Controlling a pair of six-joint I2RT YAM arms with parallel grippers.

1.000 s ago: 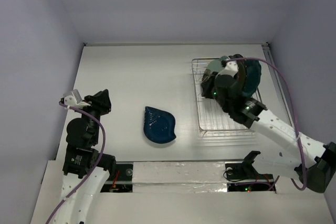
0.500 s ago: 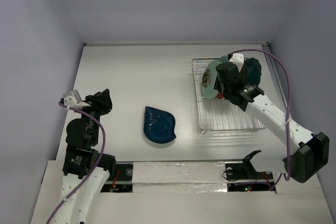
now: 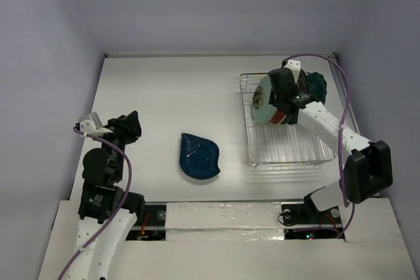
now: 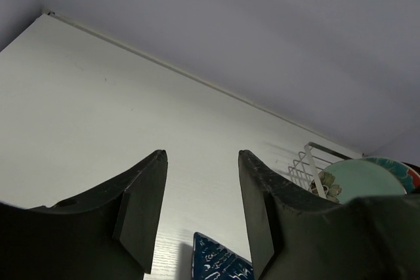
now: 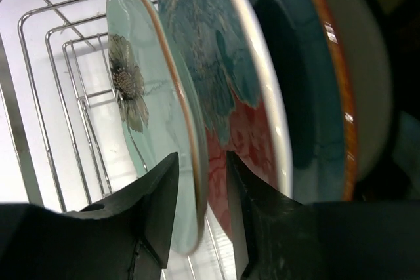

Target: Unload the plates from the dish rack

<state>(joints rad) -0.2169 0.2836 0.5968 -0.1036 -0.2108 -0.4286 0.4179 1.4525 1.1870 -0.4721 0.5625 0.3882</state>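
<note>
Right gripper (image 5: 201, 162) spread, fingers straddling rim of mint-green plate (image 5: 141, 96), not pinching. Red-and-teal plate (image 5: 223, 96) just behind, teal plate (image 5: 315, 96) beyond; all upright in dish rack (image 3: 289, 145). Left gripper (image 4: 202, 159) spread, empty, well apart from rack. Dark blue leaf plate (image 3: 199, 157) flat on table (image 3: 164, 90) between grippers.

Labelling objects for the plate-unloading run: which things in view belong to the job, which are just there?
Job: dish rack; mint-green plate, red-and-teal plate, teal plate standing in it; blue leaf plate flat on the table; right gripper, open astride the mint-green plate's rim.
Just there: left gripper, open and empty; purple cable; table.
</note>
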